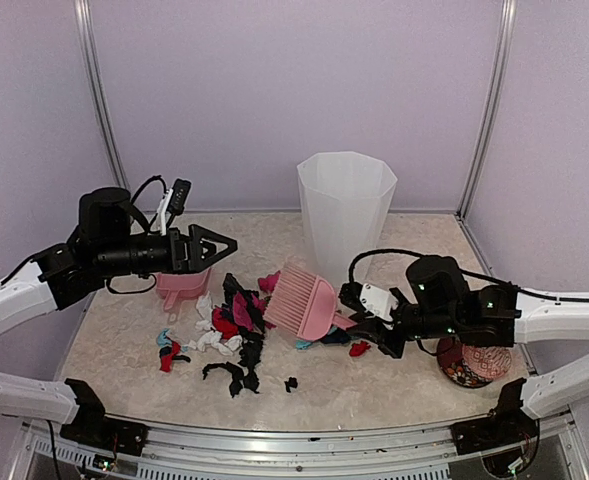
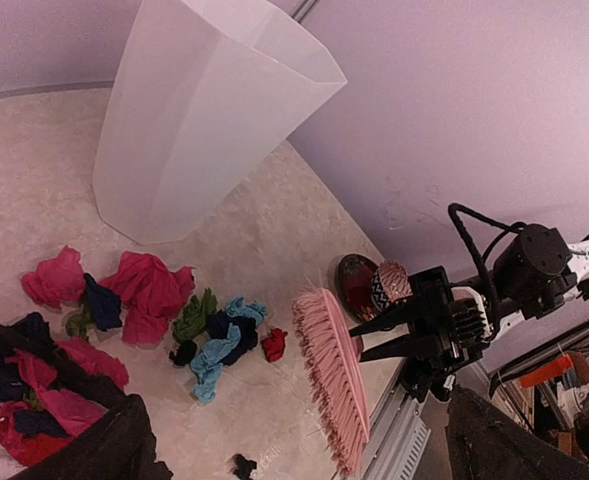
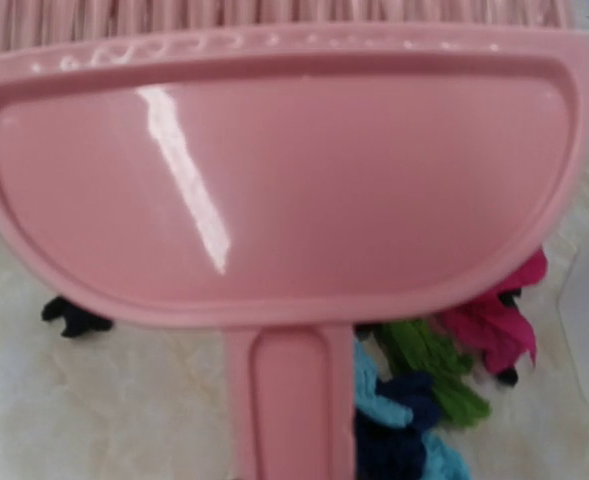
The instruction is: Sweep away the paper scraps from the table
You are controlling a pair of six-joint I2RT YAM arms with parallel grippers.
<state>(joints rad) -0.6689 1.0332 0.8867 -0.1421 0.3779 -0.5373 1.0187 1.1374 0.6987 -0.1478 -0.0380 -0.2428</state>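
Pink brush (image 3: 274,190) glossy plastic; paper scraps (image 1: 229,325) matt, crinkled; table (image 1: 374,400) smooth marble-look; bin (image 1: 346,210) translucent plastic.

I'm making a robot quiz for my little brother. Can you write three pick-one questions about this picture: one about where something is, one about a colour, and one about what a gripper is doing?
1. Where does the white bin stand?
A) upright behind the paper scraps
B) lying on its side at the front rail
C) upside down over the scraps

2. What colour is the brush?
A) blue
B) pink
C) yellow

3. What is the right gripper doing?
A) hanging open above the bin
B) gripping a cup
C) holding the brush by its handle

Answers:
1 A, because the top view shows the bin upright beyond the pile.
2 B, because its bristles and back are pink in all three views.
3 C, because the left wrist view shows it clamped on the handle.
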